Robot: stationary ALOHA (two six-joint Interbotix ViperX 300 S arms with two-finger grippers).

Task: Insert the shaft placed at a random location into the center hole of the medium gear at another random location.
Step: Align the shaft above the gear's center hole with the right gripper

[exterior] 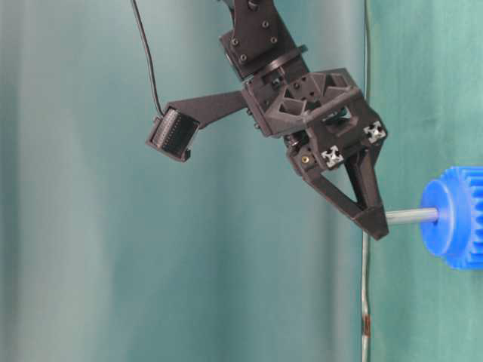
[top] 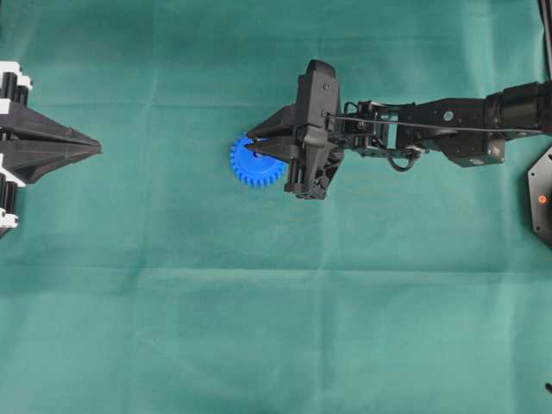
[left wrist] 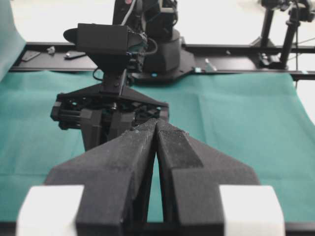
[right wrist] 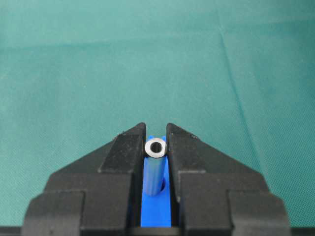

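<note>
At the far left of the overhead view, the left gripper is seen parked at the edge of the green cloth, well apart from the work; its jaws are pressed together with nothing between them, as the left wrist view confirms.

Further right, near the middle, the medium gear is laid flat on the cloth. Directly above it the right gripper is positioned, plainly the nearer of the two. The shaft is clamped between its narrowly parted jaws.

In the table-level view the shaft's long axis is seen running square to the gear's face, its far end meeting the raised hub where the center hole is judged to lie; the hole itself is hidden. The right arm is stretched in from the right edge, its gripper tipped steeply toward the gear.
</note>
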